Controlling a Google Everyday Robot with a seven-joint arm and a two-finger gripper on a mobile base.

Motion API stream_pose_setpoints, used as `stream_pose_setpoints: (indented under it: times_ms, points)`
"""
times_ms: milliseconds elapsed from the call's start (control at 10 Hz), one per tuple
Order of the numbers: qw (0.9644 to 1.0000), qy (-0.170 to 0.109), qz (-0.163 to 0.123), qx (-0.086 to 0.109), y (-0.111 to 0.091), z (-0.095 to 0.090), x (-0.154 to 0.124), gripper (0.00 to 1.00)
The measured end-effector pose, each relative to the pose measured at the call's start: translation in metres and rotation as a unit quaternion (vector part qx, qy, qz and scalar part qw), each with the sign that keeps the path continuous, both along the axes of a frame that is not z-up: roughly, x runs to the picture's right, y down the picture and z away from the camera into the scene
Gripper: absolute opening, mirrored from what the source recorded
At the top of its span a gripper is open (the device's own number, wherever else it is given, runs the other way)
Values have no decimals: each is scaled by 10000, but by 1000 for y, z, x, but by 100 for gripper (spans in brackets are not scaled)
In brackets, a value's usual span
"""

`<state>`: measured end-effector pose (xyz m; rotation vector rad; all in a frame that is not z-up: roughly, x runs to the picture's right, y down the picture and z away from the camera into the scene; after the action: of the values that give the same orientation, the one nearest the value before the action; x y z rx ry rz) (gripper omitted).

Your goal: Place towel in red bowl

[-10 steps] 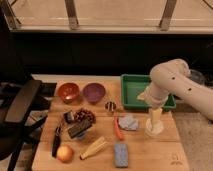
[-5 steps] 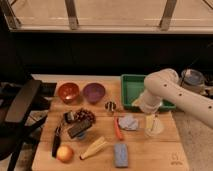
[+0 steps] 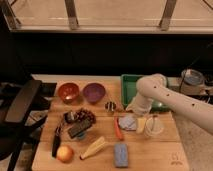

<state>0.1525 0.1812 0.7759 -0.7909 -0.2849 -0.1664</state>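
The red bowl stands at the back left of the wooden board. A small crumpled grey towel lies on the board right of centre, between a red-orange carrot and my gripper's pale finger. My white arm comes in from the right and bends down over the board. My gripper hangs just above the towel's far edge, well to the right of the red bowl.
A purple bowl sits beside the red one. A green tray lies behind my arm. Also on the board are a small can, grapes, a knife, an onion, a blue sponge and a clear cup.
My arm has swung left and lower, from over the clear cup to above the grey towel. The things on the board have not moved.
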Motion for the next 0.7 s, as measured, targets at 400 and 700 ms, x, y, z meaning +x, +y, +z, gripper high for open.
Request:
stream_pose_setpoints:
  times_ms: [400, 700]
  points:
    - [10000, -5, -31, -65, 3, 3, -3, 80]
    - [9998, -127, 155, -14, 7, 8, -6, 80]
